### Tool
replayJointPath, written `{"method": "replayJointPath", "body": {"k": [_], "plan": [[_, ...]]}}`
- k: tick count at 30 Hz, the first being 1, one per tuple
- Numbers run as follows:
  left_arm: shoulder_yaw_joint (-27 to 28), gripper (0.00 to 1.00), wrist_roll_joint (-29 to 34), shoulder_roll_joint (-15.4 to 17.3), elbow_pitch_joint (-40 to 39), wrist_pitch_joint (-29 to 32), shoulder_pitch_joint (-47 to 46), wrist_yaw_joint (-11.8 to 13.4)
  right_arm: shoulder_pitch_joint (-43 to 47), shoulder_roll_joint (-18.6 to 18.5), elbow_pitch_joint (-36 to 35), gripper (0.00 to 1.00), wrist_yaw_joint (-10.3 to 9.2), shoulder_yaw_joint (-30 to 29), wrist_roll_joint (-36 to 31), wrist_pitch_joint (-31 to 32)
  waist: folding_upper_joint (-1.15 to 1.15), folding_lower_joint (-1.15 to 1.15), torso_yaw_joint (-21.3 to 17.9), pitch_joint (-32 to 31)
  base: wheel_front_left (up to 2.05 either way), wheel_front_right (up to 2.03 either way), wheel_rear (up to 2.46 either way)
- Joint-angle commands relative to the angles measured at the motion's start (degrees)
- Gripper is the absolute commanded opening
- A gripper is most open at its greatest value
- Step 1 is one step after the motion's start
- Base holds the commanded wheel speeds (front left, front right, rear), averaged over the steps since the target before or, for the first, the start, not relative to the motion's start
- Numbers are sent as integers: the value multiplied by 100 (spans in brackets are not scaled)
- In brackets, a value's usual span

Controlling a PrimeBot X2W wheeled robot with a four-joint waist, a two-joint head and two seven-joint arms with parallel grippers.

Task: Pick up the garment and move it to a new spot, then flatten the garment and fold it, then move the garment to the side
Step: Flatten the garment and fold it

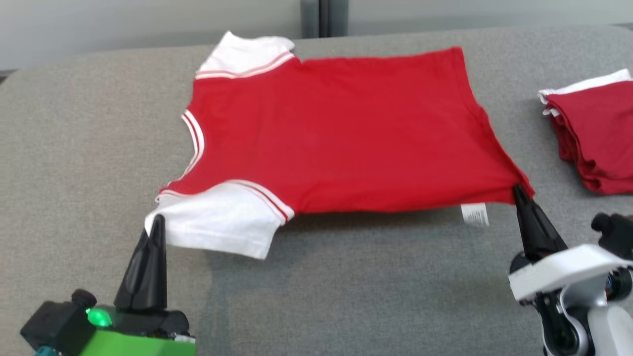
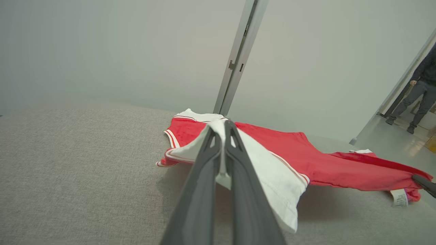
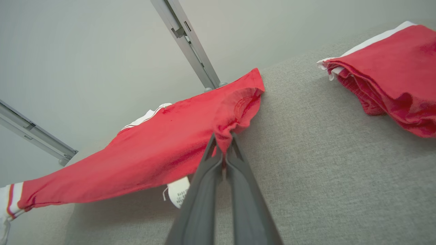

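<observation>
My left end effector (image 1: 157, 221) sits at about 7 o'clock in the head view, its two dark fingers pressed together on the edge of the near white sleeve (image 1: 222, 222) of the red T-shirt (image 1: 336, 133). My left wrist view shows that white cloth pinched between the fingers (image 2: 245, 190). My right end effector (image 1: 519, 190), at about 4 o'clock, is likewise closed, nipping the near corner of the red hem, which bunches where the fingers (image 3: 243, 204) meet it. Between the two grips the T-shirt is spread across the middle of the grey surface (image 1: 74, 148), collar toward 9 o'clock and hem toward 3 o'clock. Its near edge hangs raised, with a shadow beneath, while the far edge toward 12 o'clock seems to rest on the surface, though I cannot be sure from these angles. A white care label (image 1: 474, 215) dangles under the near edge just beside my right end effector. Well apart at 3 o'clock lies a stack (image 1: 593, 138) of folded red garments with white trim. At 3 o'clock in my left wrist view a person (image 2: 420, 92) stands on the floor beyond.
</observation>
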Motion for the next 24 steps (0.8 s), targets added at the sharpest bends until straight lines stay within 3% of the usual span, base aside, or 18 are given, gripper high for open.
{"method": "replayJointPath", "body": {"k": [1,9,17,24], "plan": [[-7,0,-93,21,-56,47,155,47,198,-2,-141,0,-3,-57,-32,94,0,0,99,-202,0,0,0],[-81,0,-233,71,140,252,380,8,631,13,-260,0,-3,-50,155,341,0,0,90,-176,0,0,0],[-157,0,-393,-16,737,228,-167,-185,155,13,300,0,-3,5,146,312,0,0,59,76,0,0,0],[-200,0,-460,-113,1404,193,-1207,-384,-562,13,1033,0,-2,-75,501,368,0,0,52,409,0,0,0]]}}
